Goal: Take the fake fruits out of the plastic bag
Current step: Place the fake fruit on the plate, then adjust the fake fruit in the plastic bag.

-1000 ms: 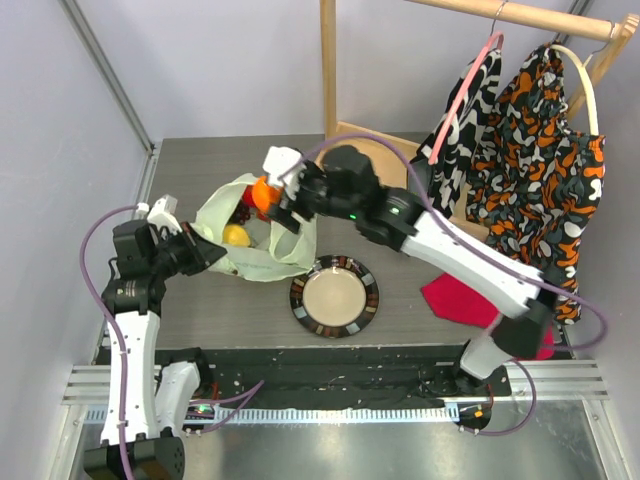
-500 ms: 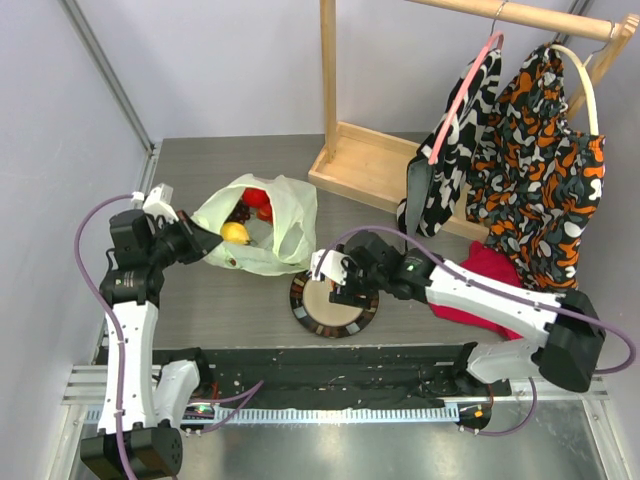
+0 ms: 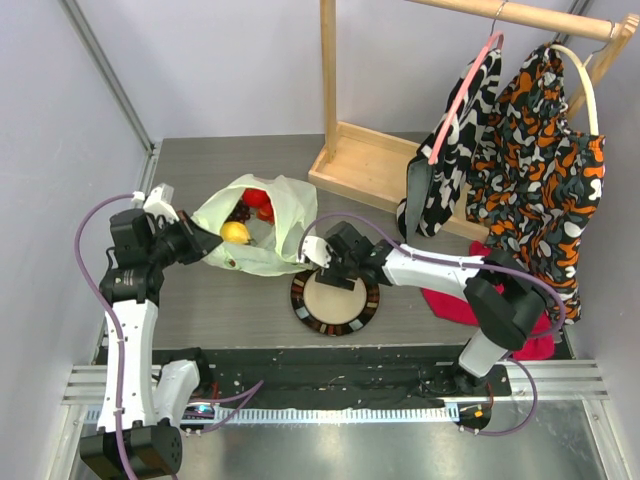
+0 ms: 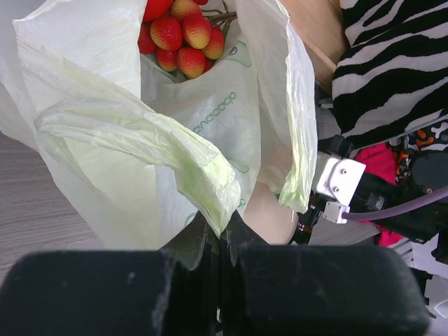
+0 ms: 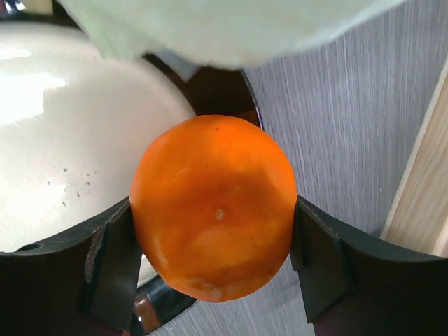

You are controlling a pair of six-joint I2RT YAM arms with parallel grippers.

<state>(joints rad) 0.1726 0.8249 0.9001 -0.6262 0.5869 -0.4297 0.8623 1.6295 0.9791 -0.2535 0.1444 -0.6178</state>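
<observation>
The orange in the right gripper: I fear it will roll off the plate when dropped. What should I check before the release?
1. Orange seated between both fingers of the right gripper: ok.
2. Orange centred over the plate: not ok; in the right wrist view it sits over the rim.
3. Plate's cream middle free of things: ok.
4. Plastic bag clear of the drop spot: cannot tell; its flap hangs close by the plate's edge.
5. Height above the plate: cannot tell.
6. Left gripper pinching the bag's edge: ok.
</observation>
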